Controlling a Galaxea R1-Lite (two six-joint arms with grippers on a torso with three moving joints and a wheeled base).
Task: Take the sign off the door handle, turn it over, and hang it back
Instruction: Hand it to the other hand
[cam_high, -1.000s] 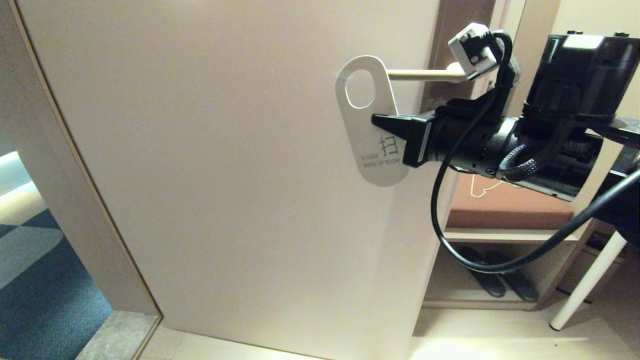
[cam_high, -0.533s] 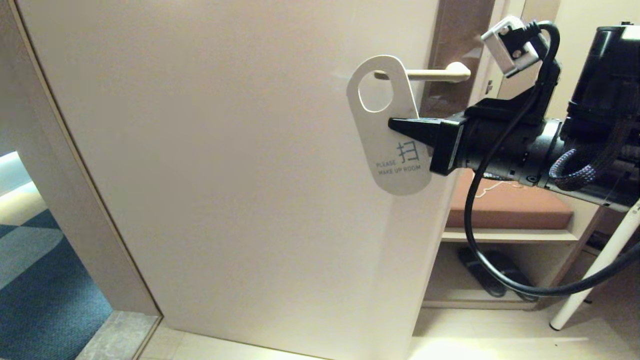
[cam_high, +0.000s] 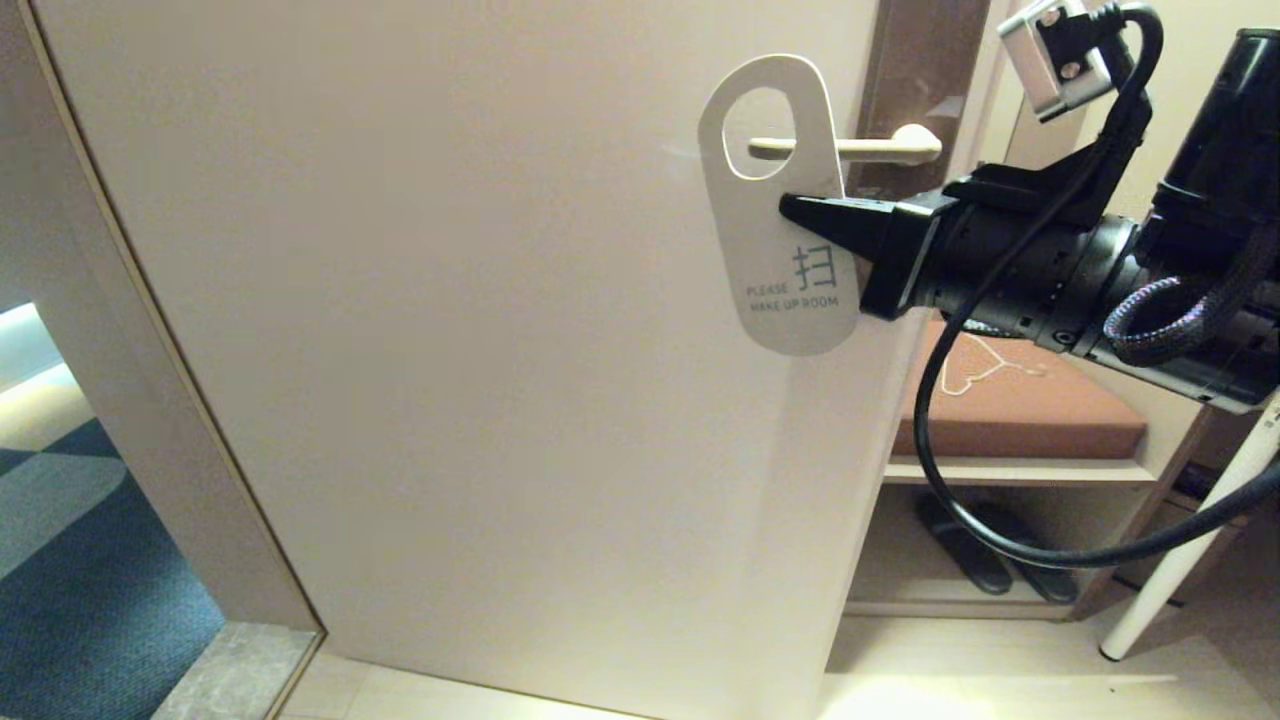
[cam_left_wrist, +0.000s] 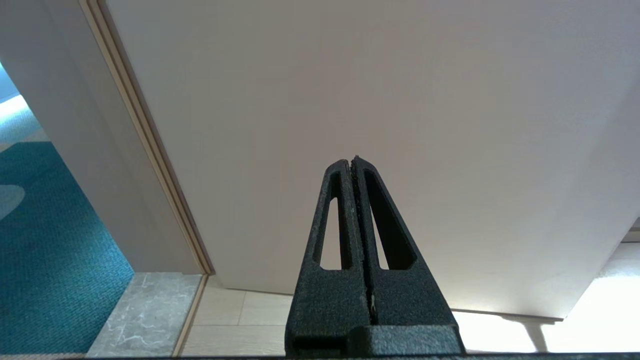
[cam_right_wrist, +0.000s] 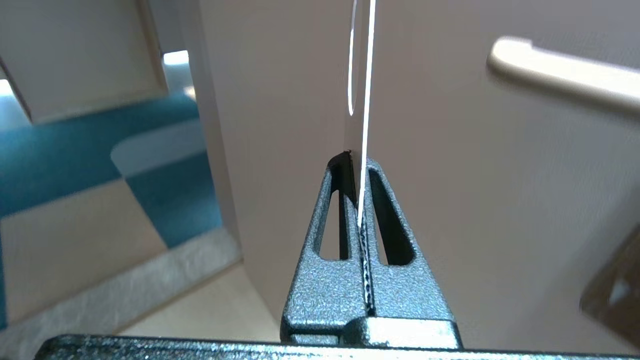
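In front of the pale door (cam_high: 450, 350), head view: the right claw (cam_high: 790, 208) is reaching in level from the right and pinching the sign (cam_high: 785, 200) at its right edge, about mid-height. The sign is showing its white face, reading PLEASE MAKE UP ROOM, and is standing roughly upright with a slight lean. The free end of the door handle (cam_high: 860, 148) is appearing inside the sign's oval hole; whether it is actually passing through cannot be told from this view. The handle is lying horizontal. Behind the arm, a brown cushion (cam_high: 1010, 405) is sitting on a shelf, with a thin white wire hanger (cam_high: 975, 365) lying on it and dark slippers (cam_high: 985, 560) on the floor below. Blue carpet (cam_high: 90, 570) is showing past the door frame at left.

Left wrist view: the left claw (cam_left_wrist: 354, 162) is parked with its fingers pressed together, gripping nothing, pointing at the bare door (cam_left_wrist: 375, 100) low near the floor.

Right wrist view: the right claw (cam_right_wrist: 356, 157) is clamping the sign (cam_right_wrist: 367, 100), seen edge-on as a thin white line rising from between the fingers. The door handle (cam_right_wrist: 560, 75) is lying off to one side of the card, with its rounded tip apart from the card.
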